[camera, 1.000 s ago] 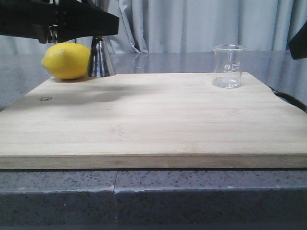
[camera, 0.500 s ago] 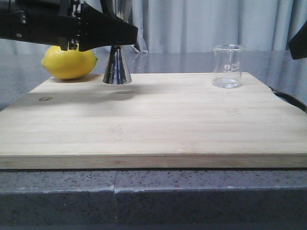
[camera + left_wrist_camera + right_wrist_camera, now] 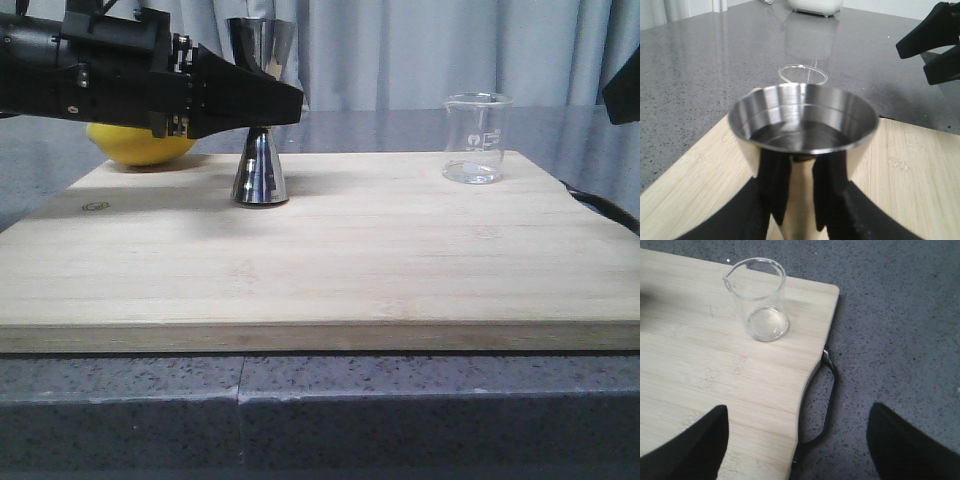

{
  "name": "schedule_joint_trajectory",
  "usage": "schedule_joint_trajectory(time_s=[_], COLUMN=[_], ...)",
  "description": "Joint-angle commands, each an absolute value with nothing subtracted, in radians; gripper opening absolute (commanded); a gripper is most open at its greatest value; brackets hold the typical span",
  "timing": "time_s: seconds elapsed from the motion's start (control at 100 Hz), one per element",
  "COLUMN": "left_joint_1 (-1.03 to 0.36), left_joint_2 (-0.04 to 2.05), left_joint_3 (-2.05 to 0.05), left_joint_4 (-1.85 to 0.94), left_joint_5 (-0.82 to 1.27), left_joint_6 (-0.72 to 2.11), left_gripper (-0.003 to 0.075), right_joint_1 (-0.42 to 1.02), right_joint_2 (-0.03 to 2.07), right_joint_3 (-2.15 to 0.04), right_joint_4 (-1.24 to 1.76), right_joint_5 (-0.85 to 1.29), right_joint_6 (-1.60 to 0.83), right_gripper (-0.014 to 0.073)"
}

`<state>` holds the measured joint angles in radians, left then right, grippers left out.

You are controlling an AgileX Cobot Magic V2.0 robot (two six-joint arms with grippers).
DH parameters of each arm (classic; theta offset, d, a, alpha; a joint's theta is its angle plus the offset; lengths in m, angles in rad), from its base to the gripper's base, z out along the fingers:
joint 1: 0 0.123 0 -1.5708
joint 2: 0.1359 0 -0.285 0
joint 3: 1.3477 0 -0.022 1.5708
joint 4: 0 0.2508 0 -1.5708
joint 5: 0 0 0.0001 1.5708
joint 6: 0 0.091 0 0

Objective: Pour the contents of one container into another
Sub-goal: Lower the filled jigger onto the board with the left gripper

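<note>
A: What carries everything here?

B: A grey speckled stone counter (image 3: 420, 405), with a seam in its front edge at lower centre of the front view. A pale bamboo cutting board (image 3: 330, 260) lies flat on it and fills the middle of the frame; a dark metal handle (image 3: 824, 405) shows at the board's right edge.

A: And what's on the board?

B: A lemon (image 3: 140, 148) at upper left, a steel jigger (image 3: 260, 170) upright just right of it, and a clear glass beaker (image 3: 475, 138) upright at upper right, well apart from the jigger.
</note>
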<state>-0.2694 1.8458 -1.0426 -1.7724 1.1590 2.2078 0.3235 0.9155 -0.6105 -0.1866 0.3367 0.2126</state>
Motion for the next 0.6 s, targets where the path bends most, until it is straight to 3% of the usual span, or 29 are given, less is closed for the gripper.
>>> schedule_joint_trajectory(time_s=[0.0,0.29,0.59], left_joint_1=[-0.281,-0.281,-0.281], left_joint_2=[1.810,1.810,1.810], left_joint_3=[-1.068,-1.068,-1.068], left_joint_4=[-1.850,-1.849,-1.848], left_joint_5=[1.264,1.268,1.268], left_joint_6=[2.210,2.210,2.210], left_gripper=[0.0185,0.0202,0.0348], right_joint_1=[0.326,0.326,0.326], right_joint_2=[0.900,0.900,0.900], right_joint_3=[-0.640,-0.640,-0.640], right_joint_4=[-0.204,-0.204,-0.213], right_joint_5=[0.281,0.281,0.272], right_joint_6=[0.212,0.212,0.212], right_gripper=[0.0521,0.0521,0.0521])
